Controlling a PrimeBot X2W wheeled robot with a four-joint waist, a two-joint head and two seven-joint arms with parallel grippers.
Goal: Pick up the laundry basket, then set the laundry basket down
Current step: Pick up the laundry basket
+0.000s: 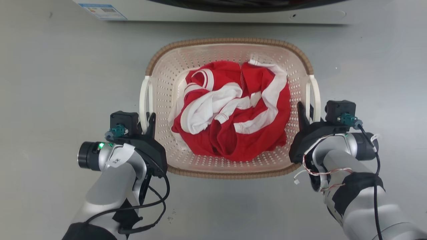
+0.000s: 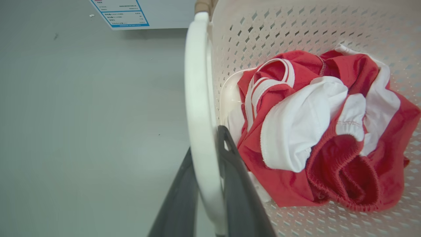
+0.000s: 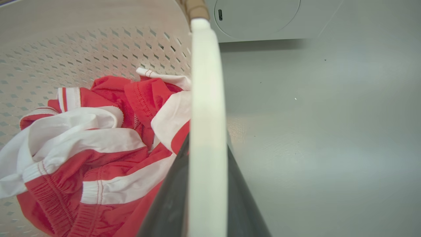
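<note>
In the head view, the laundry basket (image 1: 230, 41) is seen over the grey floor (image 1: 66, 83), just before the washing machine (image 1: 233, 15); whether it rests there cannot be told. It is cream, perforated and brown-rimmed, with a red-and-white garment (image 1: 233, 110) heaped inside. The left hand (image 1: 148, 120) and right hand (image 1: 306, 111) are placed at its white side handles.

In the left wrist view, the left handle (image 2: 196, 82) is clamped between the dark fingers (image 2: 230, 158).

In the right wrist view, the right handle (image 3: 204, 82) is gripped likewise.
</note>
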